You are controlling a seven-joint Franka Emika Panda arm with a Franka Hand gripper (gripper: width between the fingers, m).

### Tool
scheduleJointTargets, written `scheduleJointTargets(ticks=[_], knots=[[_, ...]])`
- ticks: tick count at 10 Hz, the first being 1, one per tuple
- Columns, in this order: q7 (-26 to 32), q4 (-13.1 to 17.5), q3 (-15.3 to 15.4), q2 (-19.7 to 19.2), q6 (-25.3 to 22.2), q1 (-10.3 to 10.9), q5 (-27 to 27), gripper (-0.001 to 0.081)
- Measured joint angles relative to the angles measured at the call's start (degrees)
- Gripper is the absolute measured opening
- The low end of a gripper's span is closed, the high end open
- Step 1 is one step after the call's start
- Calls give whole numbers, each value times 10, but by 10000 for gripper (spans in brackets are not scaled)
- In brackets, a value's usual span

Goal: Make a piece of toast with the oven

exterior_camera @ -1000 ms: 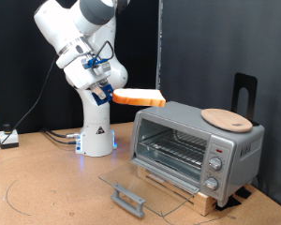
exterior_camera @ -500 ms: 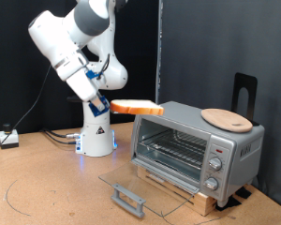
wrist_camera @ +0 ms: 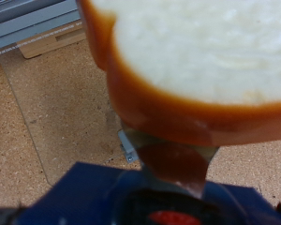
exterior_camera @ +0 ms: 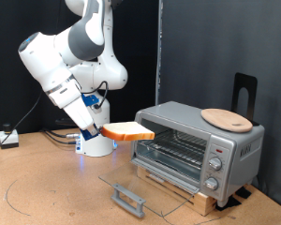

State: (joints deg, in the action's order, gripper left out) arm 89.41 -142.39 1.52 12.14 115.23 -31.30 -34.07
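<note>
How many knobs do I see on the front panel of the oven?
2. They are stacked vertically on the oven's panel at the exterior view's right: top knob, bottom knob.

A dark curtain [exterior_camera: 192, 47] is hanging behind the scene. A brown cork-textured tabletop [exterior_camera: 47, 192] is lying under even light, with cables [exterior_camera: 28, 112] trailing across it.

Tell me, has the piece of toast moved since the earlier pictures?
Yes. The piece of toast, held in the gripper, has come down from above the oven roof to the level of its open front.
</note>
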Motion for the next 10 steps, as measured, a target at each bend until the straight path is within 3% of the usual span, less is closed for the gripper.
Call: scheduleJointTargets(ticks=[4,7,10], knots=[[74,-24,22,-1,22,8,26,461],[110,-71,67,-1,114,40,4,461],[109,-100,104,7,137,77,-54,461]])
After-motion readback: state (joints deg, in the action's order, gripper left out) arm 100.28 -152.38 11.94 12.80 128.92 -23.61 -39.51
